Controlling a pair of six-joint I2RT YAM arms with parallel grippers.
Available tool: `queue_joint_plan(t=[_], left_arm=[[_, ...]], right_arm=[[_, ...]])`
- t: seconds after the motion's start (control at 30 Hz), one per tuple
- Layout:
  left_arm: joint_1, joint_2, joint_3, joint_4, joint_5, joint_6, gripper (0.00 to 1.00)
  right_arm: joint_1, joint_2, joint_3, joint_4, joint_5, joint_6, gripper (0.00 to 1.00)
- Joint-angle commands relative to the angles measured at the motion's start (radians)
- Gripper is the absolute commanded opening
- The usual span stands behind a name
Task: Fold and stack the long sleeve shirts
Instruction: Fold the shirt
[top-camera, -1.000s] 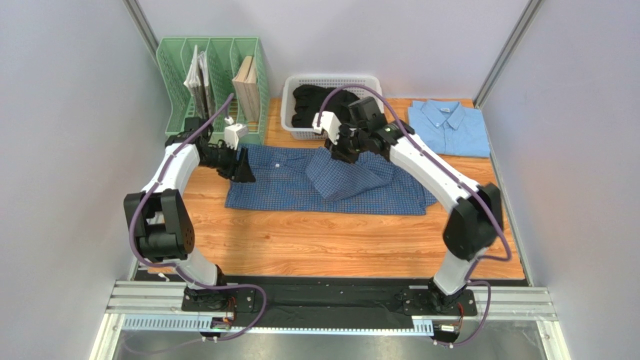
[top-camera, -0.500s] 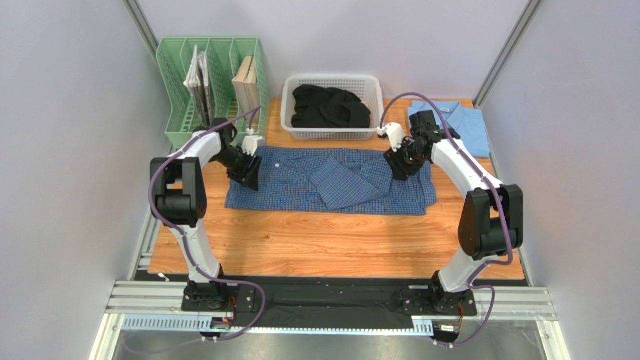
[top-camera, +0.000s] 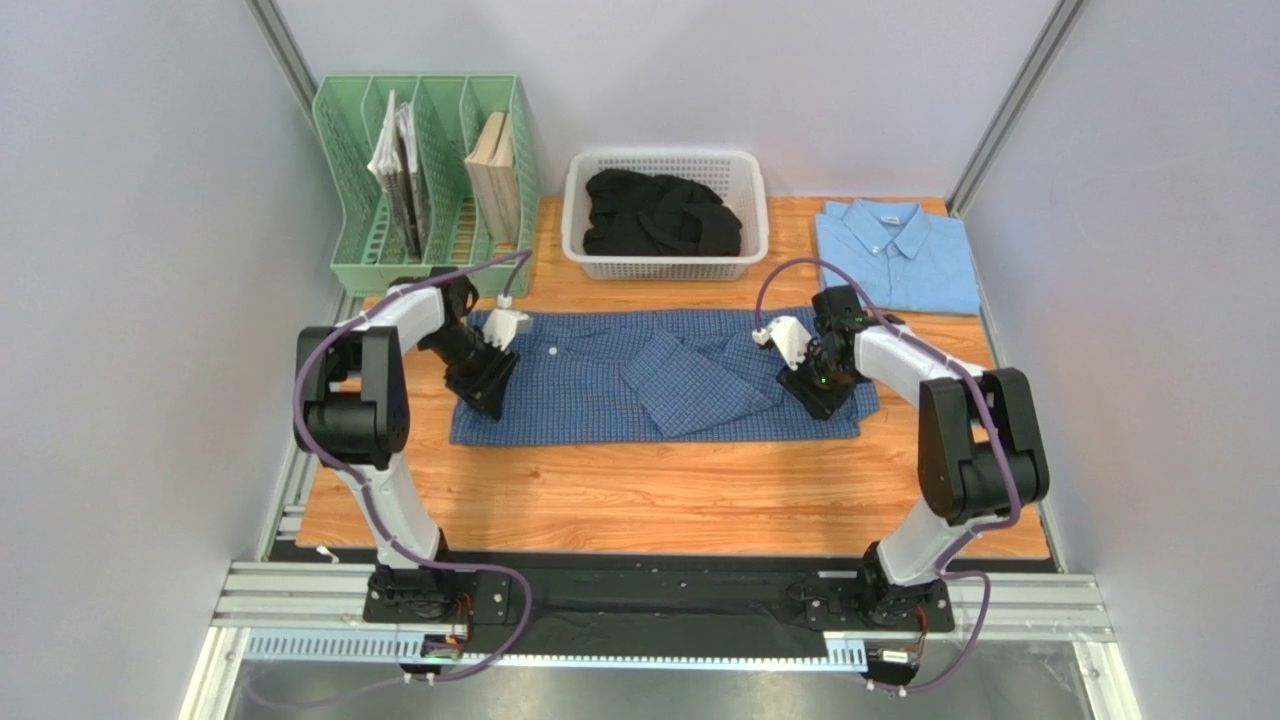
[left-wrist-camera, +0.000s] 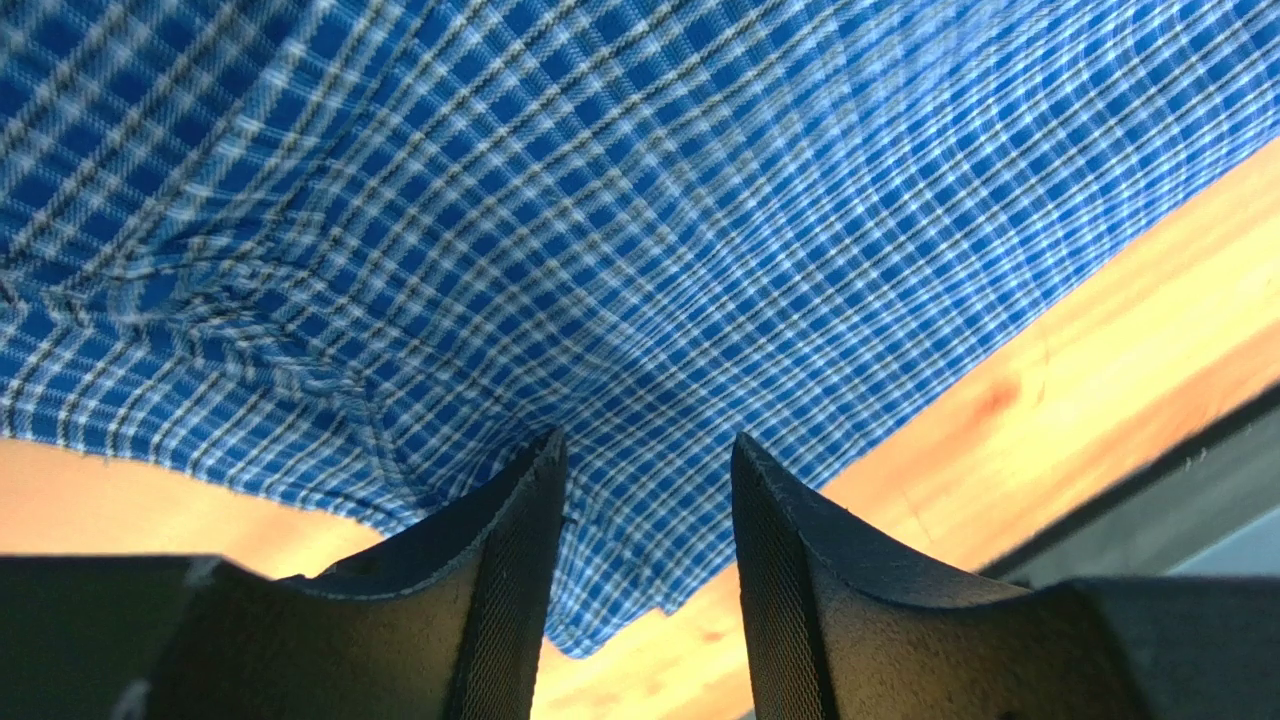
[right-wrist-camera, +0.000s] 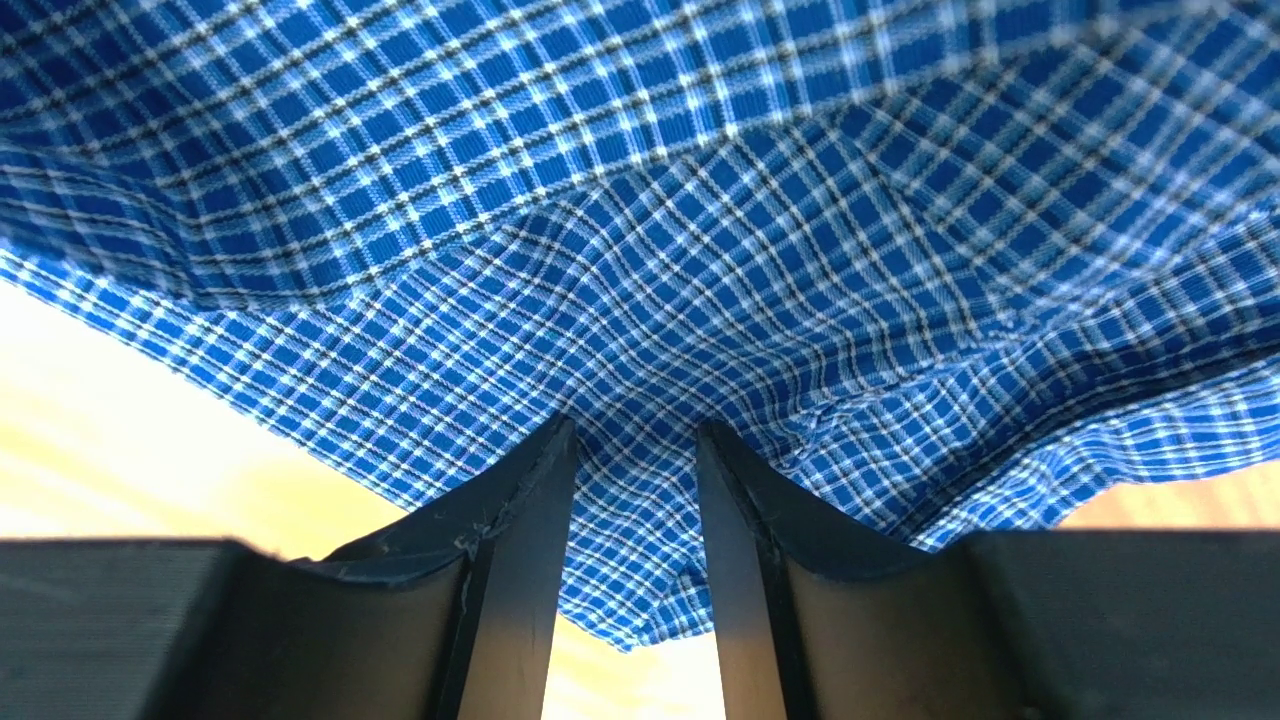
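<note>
The left gripper's (left-wrist-camera: 643, 450) 2 black fingers (left-wrist-camera: 504, 570) stood apart with checked cloth filling the gap between them, pressed onto it but not visibly pinching. The right gripper (right-wrist-camera: 631, 443) showed the same, its fingers (right-wrist-camera: 519, 555) parted over a ridge of cloth that tented toward the gap. Both sat on the dark checked shirt (top-camera: 661, 383), which lay spread across the middle of the table (top-camera: 661, 503) with its sleeves turned in over the chest. The left gripper was at the shirt's left end, the right gripper at its right end. The light blue shirt (top-camera: 897, 255) lay folded at the far right corner, well apart.

Judged from this, the step in hand was sliding the dark shirt across the table toward the front. That called for both grippers to press on the cloth and drag it together along the table so the shirt did not skew.

The wrist views showed the finger gaps and bare wood just past the hem. The overhead view hid those under the wrists, but it alone showed the whole shirt, the other shirt, a white basket (top-camera: 664, 155) of dark clothes and a green file rack (top-camera: 353, 180).
</note>
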Motion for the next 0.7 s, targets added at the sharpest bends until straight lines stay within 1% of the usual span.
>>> queue_joint_plan(t=[0.0, 0.07, 0.1, 0.17, 0.2, 0.23, 0.27, 0.3, 0.33, 0.37, 0.4, 0.43, 0.47, 0.5, 0.53, 0.57, 0.6, 0.63, 0.67], left_arm=[[0.005, -0.081, -0.131, -0.040, -0.090, 0.071, 0.52], [0.005, -0.119, -0.180, -0.059, -0.096, 0.097, 0.51], [0.005, -0.140, -0.191, -0.070, -0.093, 0.111, 0.51], [0.005, -0.165, -0.192, -0.111, -0.079, 0.139, 0.51], [0.005, -0.205, -0.178, -0.128, -0.053, 0.151, 0.52], [0.005, -0.232, -0.159, -0.145, -0.016, 0.183, 0.53], [0.005, -0.261, -0.099, -0.192, 0.106, 0.209, 0.57], [-0.016, -0.301, -0.051, -0.223, 0.181, 0.234, 0.59], [-0.027, -0.314, -0.003, -0.247, 0.253, 0.257, 0.63], [-0.037, -0.318, 0.088, -0.249, 0.365, 0.261, 0.98], [-0.050, -0.306, 0.133, -0.246, 0.410, 0.269, 0.99], [-0.093, -0.291, 0.225, -0.222, 0.465, 0.269, 0.99], [-0.116, -0.267, 0.274, -0.217, 0.492, 0.283, 0.99], [-0.139, -0.207, 0.323, -0.217, 0.516, 0.300, 0.99], [-0.186, -0.176, 0.409, -0.211, 0.551, 0.318, 0.99], [-0.210, -0.145, 0.448, -0.202, 0.559, 0.347, 0.99], [-0.254, -0.081, 0.483, -0.197, 0.558, 0.367, 0.99], [-0.274, -0.047, 0.550, -0.198, 0.556, 0.395, 0.99], [-0.293, 0.015, 0.581, -0.203, 0.552, 0.441, 0.99]], right_arm=[[-0.013, -0.094, -0.121, -0.075, 0.073, -0.094, 0.43], [-0.016, -0.131, -0.139, -0.101, 0.073, -0.114, 0.43], [-0.021, -0.161, -0.136, -0.148, 0.064, -0.125, 0.43], [-0.022, -0.186, -0.103, -0.215, 0.018, -0.137, 0.43], [-0.025, -0.221, -0.086, -0.266, 0.004, -0.130, 0.44], [-0.027, -0.241, -0.069, -0.283, -0.028, -0.125, 0.46], [-0.032, -0.266, -0.025, -0.303, -0.060, -0.122, 0.49], [-0.035, -0.304, -0.003, -0.332, -0.098, -0.112, 0.51], [-0.035, -0.322, 0.017, -0.338, -0.184, -0.078, 0.54], [-0.035, -0.335, 0.057, -0.343, -0.232, -0.055, 0.63], [-0.033, -0.343, 0.072, -0.346, -0.276, -0.035, 0.66], [-0.030, -0.343, 0.094, -0.346, -0.357, 0.005, 0.68], [-0.029, -0.340, 0.112, -0.349, -0.391, 0.022, 0.70], [-0.028, -0.333, 0.149, -0.349, -0.422, 0.039, 0.72], [-0.028, -0.323, 0.161, -0.348, -0.466, 0.063, 0.75], [-0.027, -0.315, 0.175, -0.346, -0.477, 0.074, 0.78], [-0.028, -0.312, 0.200, -0.343, -0.485, 0.085, 0.79], [-0.028, -0.309, 0.206, -0.342, -0.487, 0.091, 0.80], [-0.028, -0.310, 0.215, -0.342, -0.484, 0.102, 0.90]])
